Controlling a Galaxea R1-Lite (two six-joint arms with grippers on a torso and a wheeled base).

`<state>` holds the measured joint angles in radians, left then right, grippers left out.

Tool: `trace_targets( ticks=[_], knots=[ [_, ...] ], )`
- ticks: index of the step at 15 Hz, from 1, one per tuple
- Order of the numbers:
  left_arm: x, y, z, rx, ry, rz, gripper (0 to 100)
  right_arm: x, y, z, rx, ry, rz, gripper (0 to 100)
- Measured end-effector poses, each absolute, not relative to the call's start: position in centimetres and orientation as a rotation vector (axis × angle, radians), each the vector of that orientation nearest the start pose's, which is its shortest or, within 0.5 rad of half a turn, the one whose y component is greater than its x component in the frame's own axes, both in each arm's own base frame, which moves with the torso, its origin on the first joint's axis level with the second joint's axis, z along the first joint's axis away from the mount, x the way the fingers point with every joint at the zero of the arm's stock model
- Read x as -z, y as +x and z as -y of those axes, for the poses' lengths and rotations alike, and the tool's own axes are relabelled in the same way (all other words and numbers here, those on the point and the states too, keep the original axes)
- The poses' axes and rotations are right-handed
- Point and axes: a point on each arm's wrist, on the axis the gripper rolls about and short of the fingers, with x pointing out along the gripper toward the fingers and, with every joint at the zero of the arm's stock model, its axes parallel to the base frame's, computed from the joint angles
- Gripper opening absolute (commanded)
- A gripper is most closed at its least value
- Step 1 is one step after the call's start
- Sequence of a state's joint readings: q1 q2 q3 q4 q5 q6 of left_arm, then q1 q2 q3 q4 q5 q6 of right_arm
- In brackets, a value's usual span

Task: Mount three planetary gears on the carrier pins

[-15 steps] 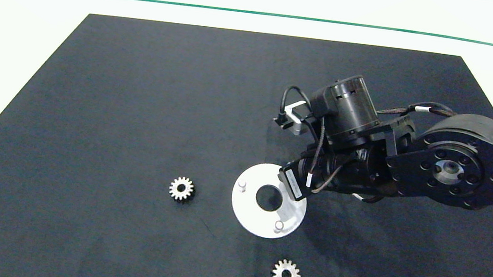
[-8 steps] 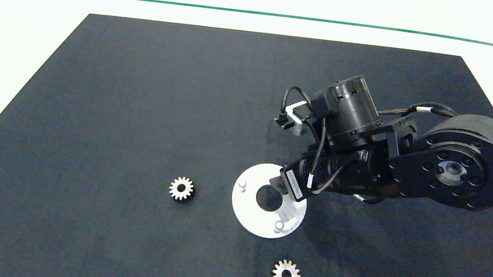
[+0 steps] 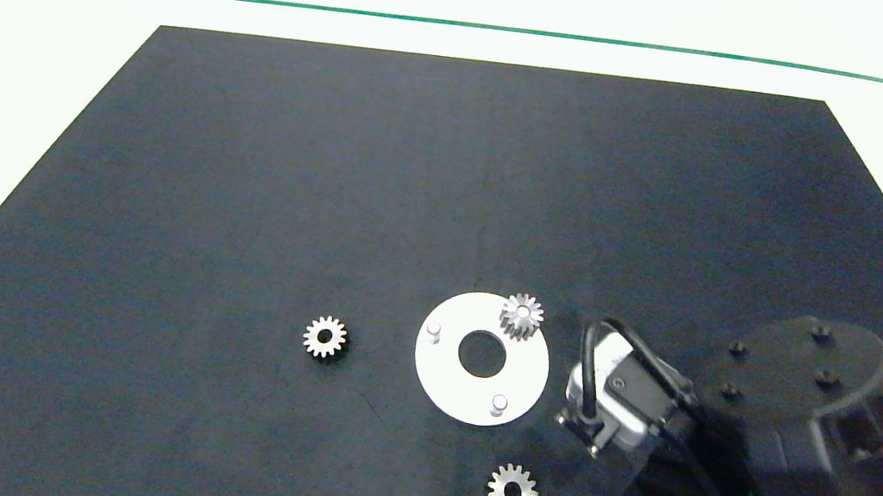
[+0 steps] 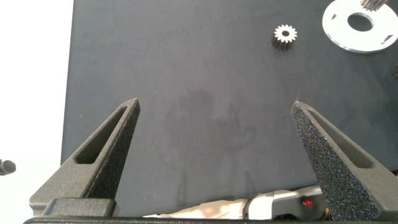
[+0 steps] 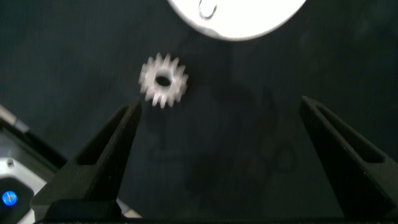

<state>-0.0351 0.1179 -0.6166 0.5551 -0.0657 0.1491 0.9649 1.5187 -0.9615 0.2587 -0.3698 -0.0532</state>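
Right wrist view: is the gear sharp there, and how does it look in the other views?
Right wrist view: the loose gear is smeared by blur, between the open right hand fingers. Head view: the same gear is sharp, its teeth distinct. Left wrist view: another gear is small but crisp.

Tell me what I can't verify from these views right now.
- Head view: whether the mounted gear is fully seated on its pin; the gear hides the pin.
- Head view: one of the right gripper fingertips, hidden from view.
- Left wrist view: white disc, cut off by the edge.
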Motion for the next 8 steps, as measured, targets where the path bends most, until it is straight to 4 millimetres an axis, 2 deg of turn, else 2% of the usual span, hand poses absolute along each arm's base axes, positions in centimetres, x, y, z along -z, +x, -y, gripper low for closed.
trace_targets(
  ticks=[3,8],
  knots=[
    [-18.3,-8.0,-0.1,0.099,0.148,-0.036,100,-18.5,12.5,-19.2,-0.619,-0.559,-0.568,100],
    [-19.0,-8.3,-0.1,0.095,0.149,-0.013,100,-17.2,12.2,-21.1,-0.648,-0.59,-0.552,100]
  ],
)
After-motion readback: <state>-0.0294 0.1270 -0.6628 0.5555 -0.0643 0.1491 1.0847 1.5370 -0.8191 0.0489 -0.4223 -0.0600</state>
